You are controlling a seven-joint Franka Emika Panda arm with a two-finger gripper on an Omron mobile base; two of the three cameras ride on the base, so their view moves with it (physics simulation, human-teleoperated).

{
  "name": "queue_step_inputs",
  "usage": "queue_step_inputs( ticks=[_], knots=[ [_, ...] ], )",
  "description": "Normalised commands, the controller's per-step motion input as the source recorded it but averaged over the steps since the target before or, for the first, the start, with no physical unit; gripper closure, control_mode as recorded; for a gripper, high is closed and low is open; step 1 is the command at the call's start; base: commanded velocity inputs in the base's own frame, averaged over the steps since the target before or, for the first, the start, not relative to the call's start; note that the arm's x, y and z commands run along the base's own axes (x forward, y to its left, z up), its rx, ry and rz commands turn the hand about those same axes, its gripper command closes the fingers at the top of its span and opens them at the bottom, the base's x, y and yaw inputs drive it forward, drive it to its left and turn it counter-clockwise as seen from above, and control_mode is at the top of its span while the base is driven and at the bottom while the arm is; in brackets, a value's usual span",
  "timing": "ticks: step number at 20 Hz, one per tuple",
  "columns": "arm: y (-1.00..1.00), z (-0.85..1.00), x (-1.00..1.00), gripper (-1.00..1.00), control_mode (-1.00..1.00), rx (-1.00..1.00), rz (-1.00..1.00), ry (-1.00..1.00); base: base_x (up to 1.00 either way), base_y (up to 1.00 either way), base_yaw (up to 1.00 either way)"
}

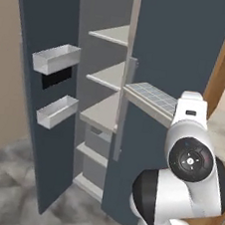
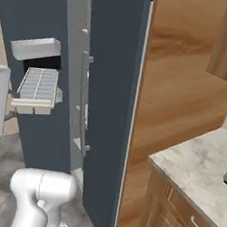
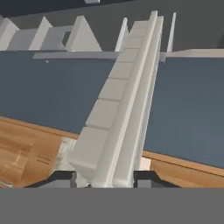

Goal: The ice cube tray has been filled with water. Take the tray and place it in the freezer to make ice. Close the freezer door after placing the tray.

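The ice cube tray [image 1: 154,97] is held level in the air, in front of the fridge at about the height of the middle shelf [image 1: 103,112]. The jaws of the gripper [image 3: 105,177] pinch its long side near one end, so its long axis runs off sideways to the left, as the hand view shows. Its far end reaches just past the grey bar handle [image 1: 125,106] toward the open freezer [image 1: 101,83]. The shelf lies to the tray's left, so I judge the coming move must carry the tray leftward and inward. The freezer door [image 1: 40,85] stands wide open, its bins [image 1: 55,58] clear of that path.
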Motion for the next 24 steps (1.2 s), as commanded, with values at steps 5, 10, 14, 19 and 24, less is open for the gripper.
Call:
queue_step_inputs(
  ticks=[5, 10, 14, 19, 24],
  knots=[
    [0.0, 0.0, 0.0, 1.0, 1.0, 0.0, 0.0, 0.0, 0.15, 0.71, -0.48],
    [0.0, 0.0, 0.0, 1.0, 1.0, 0.0, 0.0, 0.0, 0.0, 0.82, -0.51],
    [0.0, 0.0, 0.0, 1.0, 1.0, 0.0, 0.0, 0.0, 0.0, 0.75, -0.52],
    [0.0, 0.0, 0.0, 1.0, 1.0, 0.0, 0.0, 0.0, 0.0, 0.61, -0.5],
    [0.0, 0.0, 0.0, 1.0, 1.0, 0.0, 0.0, 0.0, 0.0, 0.68, -0.46]
  ],
)
